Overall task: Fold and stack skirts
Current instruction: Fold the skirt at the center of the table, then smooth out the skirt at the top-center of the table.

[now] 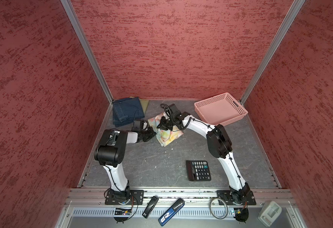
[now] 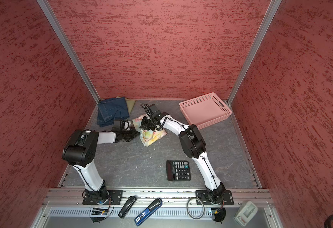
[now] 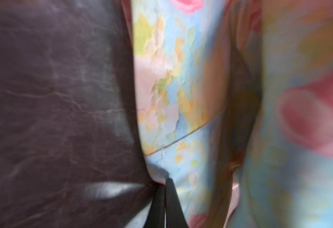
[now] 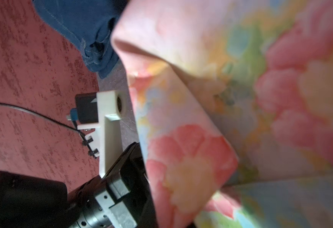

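Where the left arm is ending: the left end effector [image 3: 165,185] is pressing its two dark fingers [image 3: 174,203] flat together, and the hem of the floral skirt [image 3: 181,102] is running straight into their tips, gathered there as though pinched.
Left end effector, seen from above: it is lying low over the dark grey bench [image 1: 151,167], nosing into the floral skirt's left edge in both top views.
Right end effector: the right end effector [image 1: 159,126] is pointing down onto the far part of the same skirt. I am not managing to tell how far it is open, since its own wrist view is not showing its fingers and the top views are giving just a black lump.
Floral skirt: it is sitting mid-bench between the two arms, rumpled into a loosely folded packet of pastel yellow and blue with pink flowers. One fold is rising right in front of the right wrist camera.
Denim skirt: the denim skirt [image 1: 127,110] is lying folded in the far left corner, its near edge just beside the left wrist.
Olive skirt: the olive skirt [image 1: 144,104] is peeking out from under the denim one, only a strip showing on its right side.
Basket: the pink basket [image 1: 235,118] is sitting in the far right corner, apart from all three skirts.
Calculator: the calculator [image 1: 199,170] is lying face up nearer the front, right of centre, well apart from the cloth.
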`<action>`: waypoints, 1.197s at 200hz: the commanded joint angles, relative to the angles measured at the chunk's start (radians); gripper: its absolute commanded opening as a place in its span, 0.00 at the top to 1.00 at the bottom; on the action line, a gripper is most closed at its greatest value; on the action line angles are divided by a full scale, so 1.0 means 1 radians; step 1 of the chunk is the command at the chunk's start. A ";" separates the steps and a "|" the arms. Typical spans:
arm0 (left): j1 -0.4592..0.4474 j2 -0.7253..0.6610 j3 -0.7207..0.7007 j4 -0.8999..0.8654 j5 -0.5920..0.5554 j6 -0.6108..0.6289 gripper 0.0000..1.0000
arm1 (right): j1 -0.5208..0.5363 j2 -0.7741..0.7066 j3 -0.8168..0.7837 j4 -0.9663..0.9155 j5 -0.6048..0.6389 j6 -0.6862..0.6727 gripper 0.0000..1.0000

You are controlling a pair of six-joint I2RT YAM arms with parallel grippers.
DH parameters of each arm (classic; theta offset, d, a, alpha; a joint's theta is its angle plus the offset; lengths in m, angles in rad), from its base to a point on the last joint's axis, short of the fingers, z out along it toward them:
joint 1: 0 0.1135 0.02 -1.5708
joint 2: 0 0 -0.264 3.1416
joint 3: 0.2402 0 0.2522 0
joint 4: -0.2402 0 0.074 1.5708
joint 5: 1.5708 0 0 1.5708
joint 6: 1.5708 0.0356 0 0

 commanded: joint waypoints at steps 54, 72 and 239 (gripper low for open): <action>-0.008 0.016 0.022 -0.106 -0.013 0.037 1.00 | -0.026 -0.032 0.145 0.040 0.008 -0.106 0.36; -0.002 0.013 0.025 -0.121 -0.016 0.044 1.00 | -0.043 -0.098 0.106 0.083 0.065 -0.145 0.33; 0.088 -0.120 0.034 -0.250 0.033 0.001 0.14 | -0.203 -0.320 -0.429 0.223 0.241 -0.626 0.01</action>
